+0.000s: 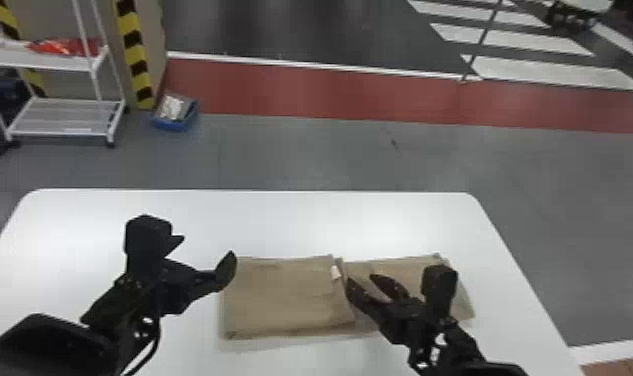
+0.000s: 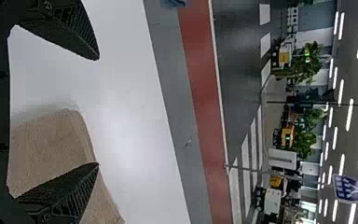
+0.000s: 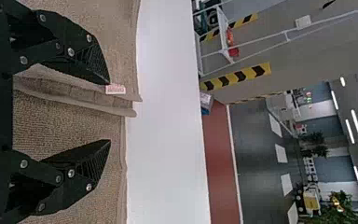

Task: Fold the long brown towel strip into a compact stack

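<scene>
The brown towel (image 1: 285,295) lies on the white table, its left part folded over in layers with a small white label at that part's right edge; a lower layer extends right. At the towel's left edge is my left gripper (image 1: 205,247), fingers wide apart. In the left wrist view my left gripper (image 2: 98,112) stands open beside the towel's corner (image 2: 51,144), one finger over the cloth. My right gripper (image 1: 366,280) is above the right part, just right of the label. In the right wrist view my right gripper (image 3: 109,112) is open, the towel's layered edges (image 3: 74,95) between its fingers, not pinched.
The white table (image 1: 260,220) extends behind the towel and to both sides. Beyond it on the floor are a white shelf cart (image 1: 62,117) and a blue bin (image 1: 175,117) at the far left.
</scene>
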